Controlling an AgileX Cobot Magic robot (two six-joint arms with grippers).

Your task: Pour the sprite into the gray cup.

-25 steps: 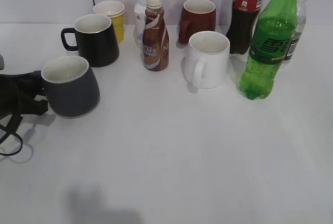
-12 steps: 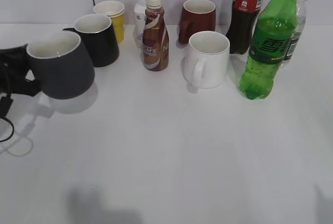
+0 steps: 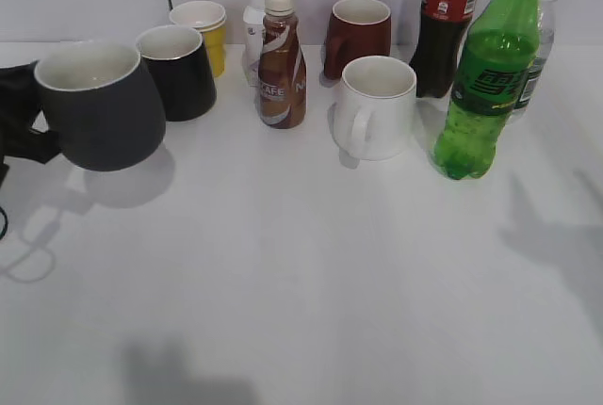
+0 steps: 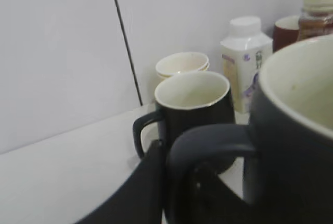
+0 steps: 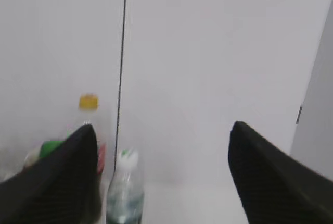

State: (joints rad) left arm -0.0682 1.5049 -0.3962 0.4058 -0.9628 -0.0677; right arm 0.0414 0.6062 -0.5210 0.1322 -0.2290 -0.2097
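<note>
The gray cup (image 3: 99, 104) hangs tilted above the table at the far left, in front of the black mug. My left gripper (image 3: 21, 132) is shut on its loop handle; the left wrist view shows the dark fingers (image 4: 177, 179) round the handle of the gray cup (image 4: 296, 130). The sprite (image 3: 485, 75), a tall green bottle, stands upright at the right. My right gripper (image 5: 164, 174) is open and empty, facing the back wall, and is outside the exterior view. A green blur (image 5: 50, 148) shows behind its left finger.
A black mug (image 3: 177, 71), a yellow cup (image 3: 205, 33), a white bottle (image 3: 254, 24), a brown coffee bottle (image 3: 282, 61), a maroon mug (image 3: 358, 36), a white mug (image 3: 375, 108), a cola bottle (image 3: 446, 28) and a clear bottle (image 5: 124, 193) stand along the back.
My left gripper has lifted the gray cup off the table and carried it almost straight up. A shadow has come in over the right side of the table.
</note>
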